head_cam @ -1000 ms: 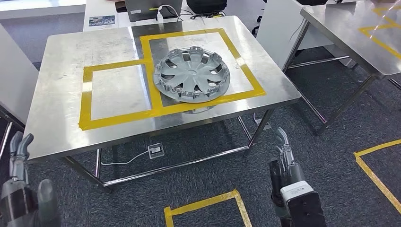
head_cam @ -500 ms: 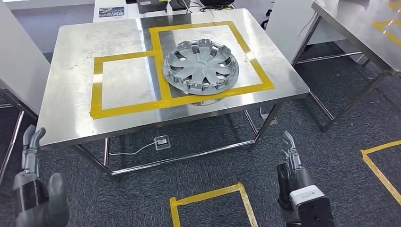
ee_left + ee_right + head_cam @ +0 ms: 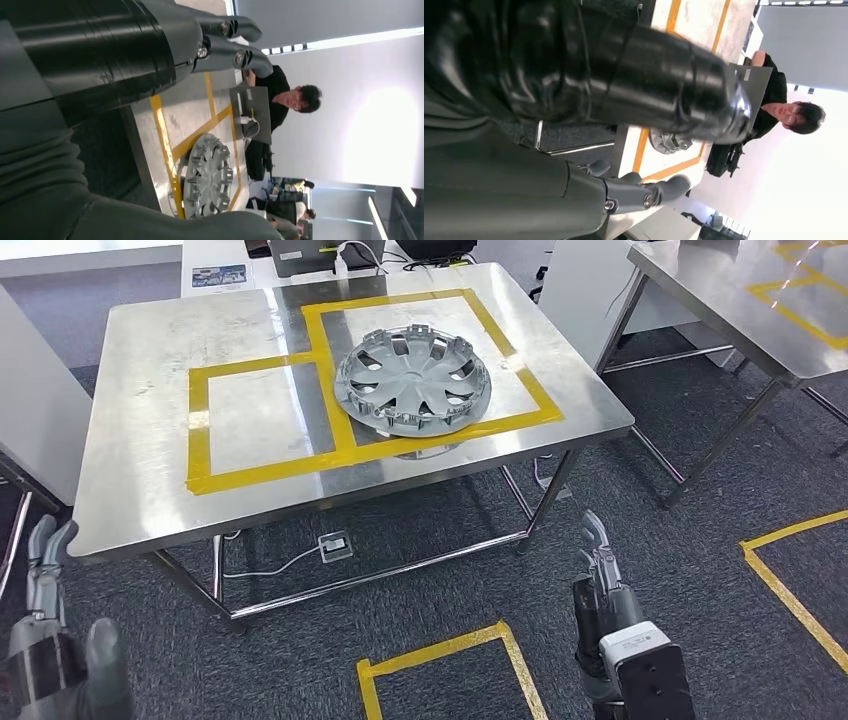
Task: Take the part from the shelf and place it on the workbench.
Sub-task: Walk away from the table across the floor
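The round silver plastic wheel cover (image 3: 412, 380) lies flat in the yellow-taped square on the steel bench (image 3: 140, 480), ahead of both raised, empty hands, fingers apart; right hand (image 3: 600, 575) nearer than left hand (image 3: 45, 585).

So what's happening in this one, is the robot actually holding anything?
No. The silver wheel cover already lies on the steel workbench, mostly inside the larger yellow-taped square, its near-left edge over the tape. Both hands are held up in front of the bench: the left hand and the right hand hold nothing, fingers apart. A person sits behind a laptop at the far side.
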